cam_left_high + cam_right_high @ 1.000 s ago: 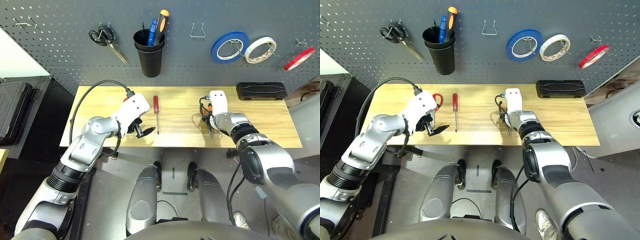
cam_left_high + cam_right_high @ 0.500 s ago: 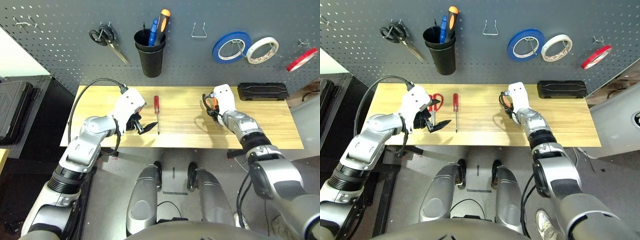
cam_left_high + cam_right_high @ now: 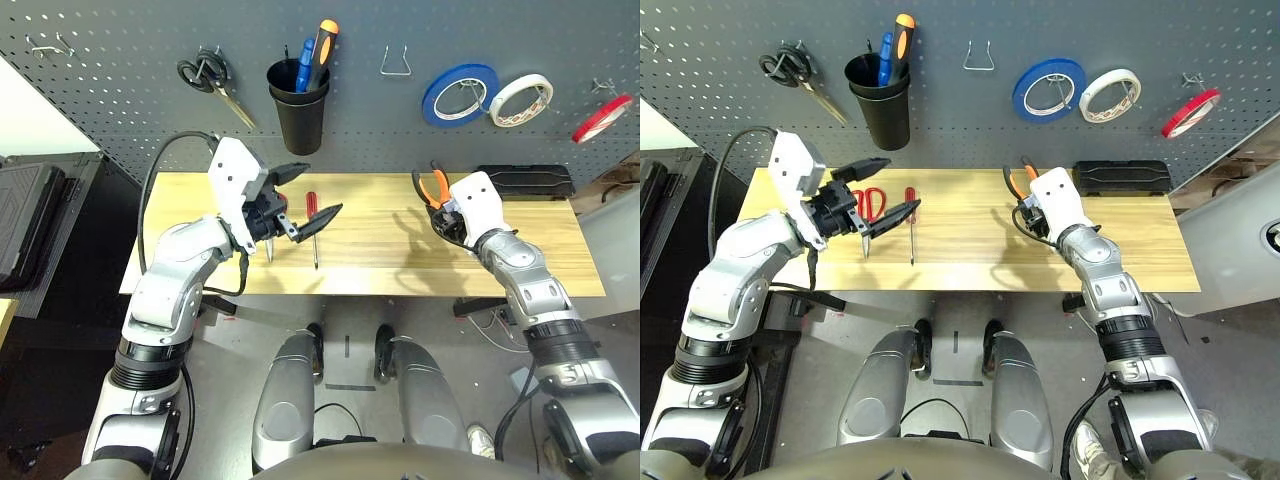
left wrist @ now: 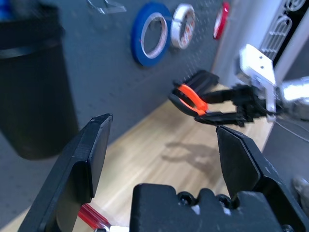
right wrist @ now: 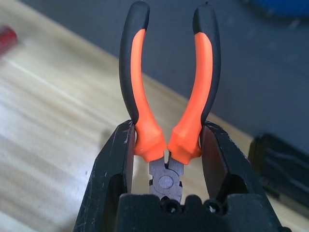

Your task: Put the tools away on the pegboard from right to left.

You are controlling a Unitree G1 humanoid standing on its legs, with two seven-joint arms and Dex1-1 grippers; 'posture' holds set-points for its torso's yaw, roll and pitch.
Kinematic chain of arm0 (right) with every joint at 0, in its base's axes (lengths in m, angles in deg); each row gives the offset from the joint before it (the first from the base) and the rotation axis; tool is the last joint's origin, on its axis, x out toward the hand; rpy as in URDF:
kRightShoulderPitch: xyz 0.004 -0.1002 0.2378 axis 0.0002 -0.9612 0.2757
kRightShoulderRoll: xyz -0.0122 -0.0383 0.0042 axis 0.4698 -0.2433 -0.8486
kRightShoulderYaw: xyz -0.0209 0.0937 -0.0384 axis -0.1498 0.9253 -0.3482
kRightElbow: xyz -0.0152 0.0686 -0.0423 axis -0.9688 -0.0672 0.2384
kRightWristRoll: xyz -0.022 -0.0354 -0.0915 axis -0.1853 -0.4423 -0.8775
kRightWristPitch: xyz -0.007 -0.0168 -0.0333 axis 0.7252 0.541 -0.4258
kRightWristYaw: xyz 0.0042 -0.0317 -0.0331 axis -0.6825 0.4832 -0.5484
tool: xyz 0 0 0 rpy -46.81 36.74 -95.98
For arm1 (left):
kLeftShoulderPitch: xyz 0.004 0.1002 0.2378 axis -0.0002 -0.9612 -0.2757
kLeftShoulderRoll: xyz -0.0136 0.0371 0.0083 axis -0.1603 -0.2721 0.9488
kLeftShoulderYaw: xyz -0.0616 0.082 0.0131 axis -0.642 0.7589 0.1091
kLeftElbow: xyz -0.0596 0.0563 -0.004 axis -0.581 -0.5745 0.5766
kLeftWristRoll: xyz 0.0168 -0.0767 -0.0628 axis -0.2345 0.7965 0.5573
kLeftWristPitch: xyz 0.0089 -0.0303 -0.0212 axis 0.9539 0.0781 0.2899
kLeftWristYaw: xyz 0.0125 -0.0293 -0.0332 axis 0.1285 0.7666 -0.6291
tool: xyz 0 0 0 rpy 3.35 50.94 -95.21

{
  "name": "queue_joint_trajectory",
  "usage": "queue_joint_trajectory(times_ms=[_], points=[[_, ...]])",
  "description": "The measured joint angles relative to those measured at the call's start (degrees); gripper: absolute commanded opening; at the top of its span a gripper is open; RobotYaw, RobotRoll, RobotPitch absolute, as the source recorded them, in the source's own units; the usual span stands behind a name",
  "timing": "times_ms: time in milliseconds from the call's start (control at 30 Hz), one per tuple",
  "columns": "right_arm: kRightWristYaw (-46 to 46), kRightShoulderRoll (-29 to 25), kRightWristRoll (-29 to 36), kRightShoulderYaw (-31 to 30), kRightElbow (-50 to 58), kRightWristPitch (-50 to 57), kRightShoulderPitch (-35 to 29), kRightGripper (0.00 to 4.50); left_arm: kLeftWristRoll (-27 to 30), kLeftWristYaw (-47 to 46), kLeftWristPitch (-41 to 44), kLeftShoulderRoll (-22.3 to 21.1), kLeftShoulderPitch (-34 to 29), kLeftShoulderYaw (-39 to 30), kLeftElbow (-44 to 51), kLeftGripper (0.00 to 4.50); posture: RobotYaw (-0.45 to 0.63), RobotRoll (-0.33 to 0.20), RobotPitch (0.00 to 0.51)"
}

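Two black fingers of the right gripper [image 5: 166, 164] clamp the pliers [image 3: 432, 187] near the pivot, handles free above the bench's [image 3: 360, 280] back edge, probably for hooking onto the pegboard [image 3: 120, 100]. Left gripper [image 3: 305, 192] hangs spread, empty.

Upper centre, a black cup [image 3: 298, 112] holds screwdrivers; blue tape [image 3: 459, 94], white tape [image 3: 520, 99], black-handled scissors [image 3: 213, 81] hang; black case [image 3: 523, 181] lies right.

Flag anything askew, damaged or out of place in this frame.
Nothing stands out. The pliers sit squarely in the right gripper, handles pointing away from it. The screwdriver and red-handled scissors lie flat on the table. The red tape ring hangs tilted on the pegboard.
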Motion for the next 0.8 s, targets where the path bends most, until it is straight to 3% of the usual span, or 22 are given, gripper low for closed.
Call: queue_joint_trajectory(times_ms=[333, 800], points=[[-1.60, -0.26, 2.61, 2.42, 1.75, -12.16, -0.64, 2.09, 1.48, -1.13, -1.47, 0.10, 2.16, -1.57, -0.45, 4.50, 0.21, 0.000, 0.211], [0.21, 1.29, 2.94, 2.44, 3.15, -22.16, 6.46, 2.09, 8.43, -3.53, -1.91, 2.13, 4.71, -4.66, 0.27, 4.50, 0.21, 0.000, 0.202]])
